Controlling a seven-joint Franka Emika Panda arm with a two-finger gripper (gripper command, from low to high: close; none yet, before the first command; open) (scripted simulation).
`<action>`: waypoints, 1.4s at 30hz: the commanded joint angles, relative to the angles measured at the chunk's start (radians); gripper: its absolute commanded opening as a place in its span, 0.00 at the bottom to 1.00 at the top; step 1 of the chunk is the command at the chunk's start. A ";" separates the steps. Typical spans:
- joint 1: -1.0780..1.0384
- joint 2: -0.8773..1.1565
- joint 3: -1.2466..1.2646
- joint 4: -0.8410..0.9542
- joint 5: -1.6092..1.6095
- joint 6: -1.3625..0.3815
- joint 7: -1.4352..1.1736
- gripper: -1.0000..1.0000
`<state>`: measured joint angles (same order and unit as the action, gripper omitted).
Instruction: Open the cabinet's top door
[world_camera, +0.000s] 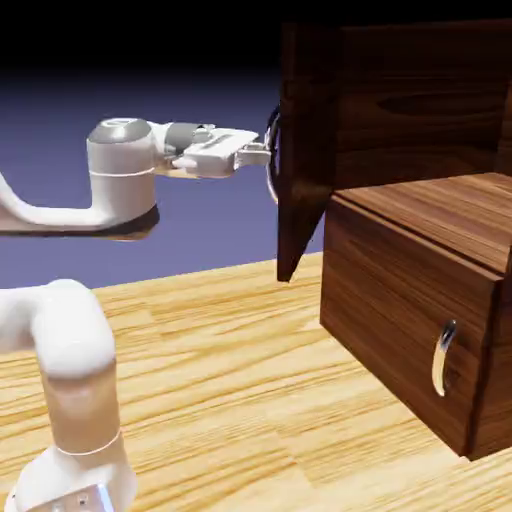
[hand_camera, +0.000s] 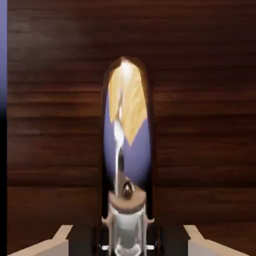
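With the gripper (world_camera: 262, 155) closed on the curved chrome handle (world_camera: 272, 155) and pointed right, the arm (world_camera: 122, 175) was stretched across from the left to the open top door (world_camera: 304, 150), above the lower panel (world_camera: 405, 325), which was left shut.

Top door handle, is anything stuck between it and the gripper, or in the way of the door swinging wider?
Nothing visible stands between the gripper and the handle: its fingers are on it. Nor does anything visible block the top door.
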<state>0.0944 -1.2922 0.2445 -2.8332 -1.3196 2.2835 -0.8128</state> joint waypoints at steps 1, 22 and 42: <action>0.010 -0.010 0.036 0.002 0.043 -0.038 -0.010 0.00; -0.209 0.108 0.766 0.496 0.645 -0.828 -0.067 0.00; -0.803 0.085 1.102 1.221 0.798 -1.337 -0.213 0.00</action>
<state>-0.7083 -1.2076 1.3456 -1.6117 -0.5219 0.9455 -1.0259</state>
